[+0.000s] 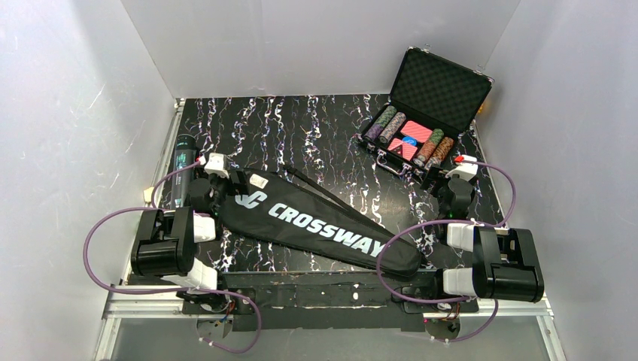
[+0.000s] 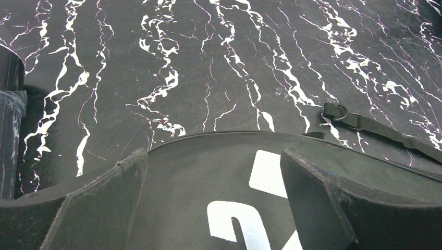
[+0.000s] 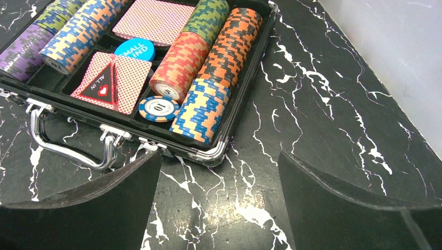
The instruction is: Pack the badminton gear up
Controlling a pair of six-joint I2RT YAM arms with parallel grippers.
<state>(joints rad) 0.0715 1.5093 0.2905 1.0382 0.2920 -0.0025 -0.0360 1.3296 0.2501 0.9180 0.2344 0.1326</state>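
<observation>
— What is seen on the marbled table [image 1: 301,128]?
— The CROSSWAY racket bag [image 1: 323,226] is laid diagonally, wide end leftward; the poker case [image 1: 440,86] is set open at the far right.
— The grippers?
— Both are spread wide, nothing held: the left gripper [image 2: 212,156] over the bag's wide end, the right gripper [image 3: 219,156] near the case.

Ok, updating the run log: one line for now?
left gripper open over racket bag | right gripper open near chip case | nothing held
</observation>
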